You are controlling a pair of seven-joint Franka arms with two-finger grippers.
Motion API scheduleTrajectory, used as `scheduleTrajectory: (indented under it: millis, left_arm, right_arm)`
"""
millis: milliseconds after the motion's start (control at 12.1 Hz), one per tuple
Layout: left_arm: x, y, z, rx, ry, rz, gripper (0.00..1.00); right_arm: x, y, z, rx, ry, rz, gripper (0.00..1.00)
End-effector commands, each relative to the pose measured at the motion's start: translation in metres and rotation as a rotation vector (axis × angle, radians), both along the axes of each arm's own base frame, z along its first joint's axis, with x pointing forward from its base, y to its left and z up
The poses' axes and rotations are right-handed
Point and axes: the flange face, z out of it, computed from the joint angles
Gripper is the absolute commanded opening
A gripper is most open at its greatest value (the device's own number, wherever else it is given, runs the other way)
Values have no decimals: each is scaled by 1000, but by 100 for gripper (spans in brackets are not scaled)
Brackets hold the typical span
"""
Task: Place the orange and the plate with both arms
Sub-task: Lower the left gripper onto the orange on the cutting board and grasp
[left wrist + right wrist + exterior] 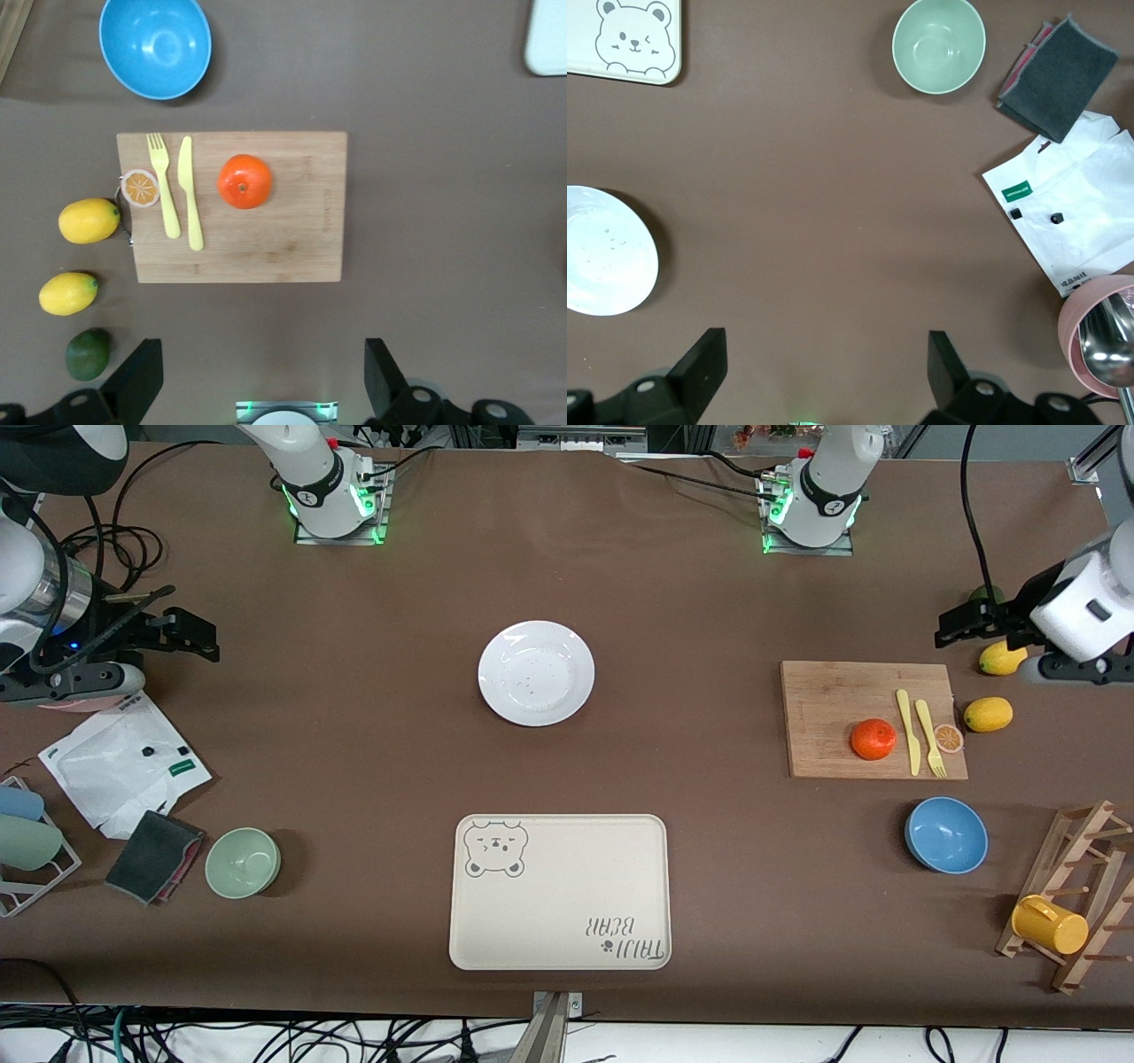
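Note:
The orange (873, 739) sits on a wooden cutting board (833, 700) toward the left arm's end of the table; it also shows in the left wrist view (244, 181). The white plate (536, 673) lies on the brown table between the two arm bases, farther from the front camera than the cream bear tray (567, 868); it also shows in the right wrist view (602, 252). My left gripper (964, 625) (261, 354) is open and empty, up over the lemons beside the board. My right gripper (182, 634) (824, 345) is open and empty, up over the right arm's end of the table.
On the board lie a yellow knife (907, 731), a yellow fork (928, 735) and an orange slice (949, 738). Two lemons (988, 714) and a green fruit (88, 353) lie beside it. Also a blue bowl (946, 834), a green bowl (243, 862), a white bag (120, 762), a mug rack (1076, 895).

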Motion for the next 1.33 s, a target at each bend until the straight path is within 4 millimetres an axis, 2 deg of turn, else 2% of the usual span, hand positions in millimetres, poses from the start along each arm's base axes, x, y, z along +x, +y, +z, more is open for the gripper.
scheduleTrajectory:
  millis: [0,415,581,747,830,913,1079,1245]
  left_arm:
    - [14,7,-41,44,36,-38,100]
    - [7,23,-132,29,-28,-92,100]
    - [-4,35,-174,28,-72,-76,100]
    - [-23,33,-230,23,-123,-83,100]
    - [-33,32,-252,20,-117,-85,100]
    - [-36,32,-269,18,-99,-85,100]
    - [-25,33,-296,20,-149,-102,100]
    - [-23,43,-323,19,-164,-90,100]
  right_arm:
    - [2,-1,2,26,-1,-5,100]
    - [2,1,1,27,-4,-2,100]
    - [3,-1,0,27,-2,-5,100]
    - [2,1,0,27,-2,-2,100]
    - [3,2,-2,26,0,-2,100]
    - [3,2,-2,27,-2,-2,100]
    - [3,2,-2,27,-2,-2,100]
    - [3,2,-2,27,-2,-2,100]
